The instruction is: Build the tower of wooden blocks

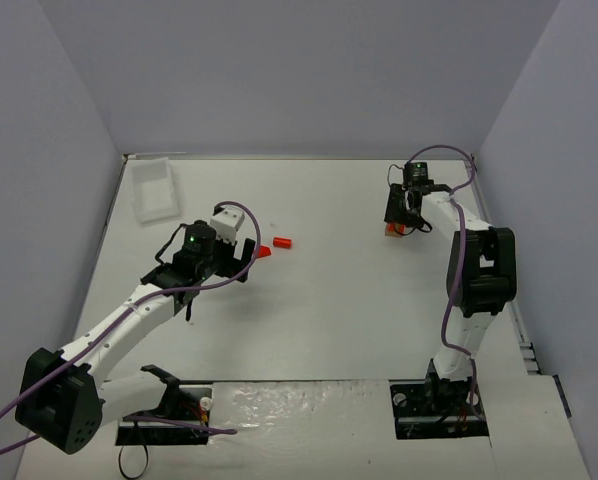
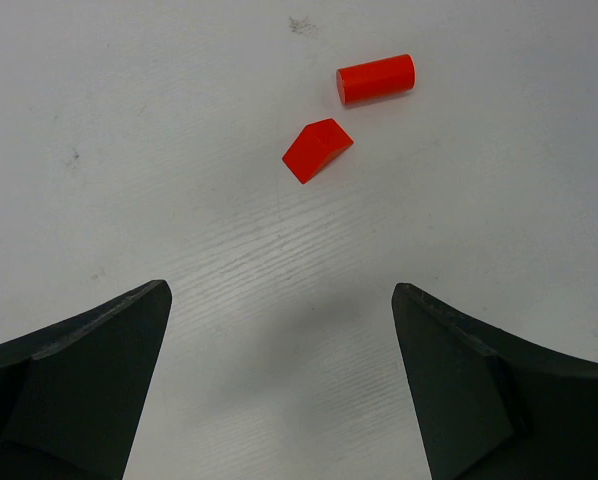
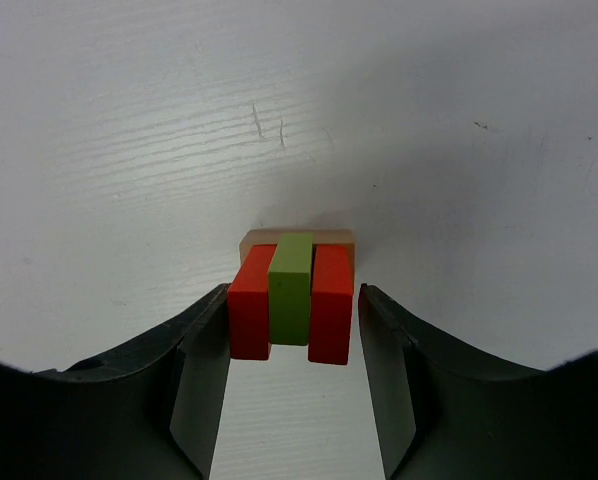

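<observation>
Surface point(image 1: 329, 320): white, carries everything. Clear tray point(image 1: 154, 190) sits in the far left corner, unused.

Left fingers point(image 2: 79, 380): spread wide, nothing between them, two loose red pieces lying ahead.

Right fingers point(image 3: 194, 380): narrow, flanking the wood block tower point(image 3: 329, 305) at far right. Clamped or only bracketing it, cannot tell.

Tower: two red blocks and a green stick point(image 3: 291, 285) on a tan base point(image 3: 334, 240).

Step, judged: squaring this layer.

Next: the left side probably fetches the red cylinder point(image 2: 376, 79) or the red wedge point(image 2: 317, 150). The wedge wants a grip on its flat faces.

Red round block point(image 2: 376, 79), red wedge block point(image 2: 317, 150), two red blocks point(image 3: 251, 302), green stick point(image 3: 291, 288), tan piece point(image 3: 297, 238), white table point(image 2: 129, 120) with faint streaky lines, purple cables point(image 1: 441, 149).
</observation>
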You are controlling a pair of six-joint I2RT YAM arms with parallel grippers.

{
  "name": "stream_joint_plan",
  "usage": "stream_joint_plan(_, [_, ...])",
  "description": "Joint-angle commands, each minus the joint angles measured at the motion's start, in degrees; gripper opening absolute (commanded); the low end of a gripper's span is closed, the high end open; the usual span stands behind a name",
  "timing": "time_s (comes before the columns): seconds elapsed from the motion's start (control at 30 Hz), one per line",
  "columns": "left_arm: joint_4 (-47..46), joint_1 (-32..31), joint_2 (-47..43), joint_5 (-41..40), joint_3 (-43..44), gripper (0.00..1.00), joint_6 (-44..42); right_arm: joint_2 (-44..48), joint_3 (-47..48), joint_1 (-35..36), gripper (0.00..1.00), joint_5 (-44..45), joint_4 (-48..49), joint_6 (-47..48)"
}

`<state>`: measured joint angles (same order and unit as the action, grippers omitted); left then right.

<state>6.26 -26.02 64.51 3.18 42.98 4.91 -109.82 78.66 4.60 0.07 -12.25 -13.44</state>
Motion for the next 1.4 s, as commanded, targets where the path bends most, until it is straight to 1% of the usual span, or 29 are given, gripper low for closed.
stream_joint_plan(0.0, [-1.6,-0.1,-0.4,0.7,3.5,0.91,-0.7,1.6,2.3,0.2,0.52,1.9,0.4,0.2])
stream_joint_plan(0.17, [-1.5,-0.2,-0.4,0.8,3.5,0.91,-0.7,1.5,2.1,0.2,0.52,2.0,0.3,0.3])
stream_joint_plan(0.33, [-1.5,-0.2,-0.4,0.8,3.4,0.91,-0.7,2.3,2.3,0.7,0.57,2.2,0.3,0.5])
stream_joint_plan(0.43, [-1.5,-0.2,-0.4,0.8,3.5,0.91,-0.6,3.5,2.7,0.8,0.58,2.0,0.0,0.9])
stream_joint_plan(0.57, [-1.5,-0.2,-0.5,0.8,3.5,0.91,-0.7,5.9,3.1,0.8,0.62,1.4,-0.5,2.6])
stream_joint_plan(0.7, [-1.6,-0.2,-0.3,0.9,3.5,0.91,-0.7,7.8,4.3,0.9,0.63,0.6,-1.0,5.8])
stream_joint_plan(0.77, [-1.6,-0.2,-0.3,1.0,3.5,0.91,-0.7,7.9,5.9,0.9,0.63,-0.1,-1.1,8.0])
stream_joint_plan(0.9, [-1.6,-0.2,-0.2,1.0,3.5,0.91,-0.7,6.6,8.1,0.6,0.63,-5.5,-1.9,15.6])
stream_joint_plan(1.0, [-1.3,-0.2,-0.3,0.9,3.5,0.91,-0.9,5.7,9.0,0.3,0.67,-9.9,-3.3,23.3])
stream_joint_plan(1.1, [-1.4,-0.2,-0.4,0.8,3.2,0.91,-1.2,4.8,11.1,-0.1,0.72,-11.3,-6.0,28.8])
stream_joint_plan(1.17, [-1.6,-0.2,-0.2,1.1,3.2,0.91,-1.2,4.7,11.5,-0.9,0.73,-12.5,-6.8,31.8])
stream_joint_plan(1.27, [-1.7,-0.2,0.2,1.8,3.3,0.91,-1.3,4.4,12.1,-2.7,0.73,-16.4,-7.6,34.4])
stream_joint_plan(1.37, [-1.7,-0.2,0.3,2.0,3.3,0.91,-1.4,3.0,14.2,-3.2,0.73,-18.3,-9.9,36.9])
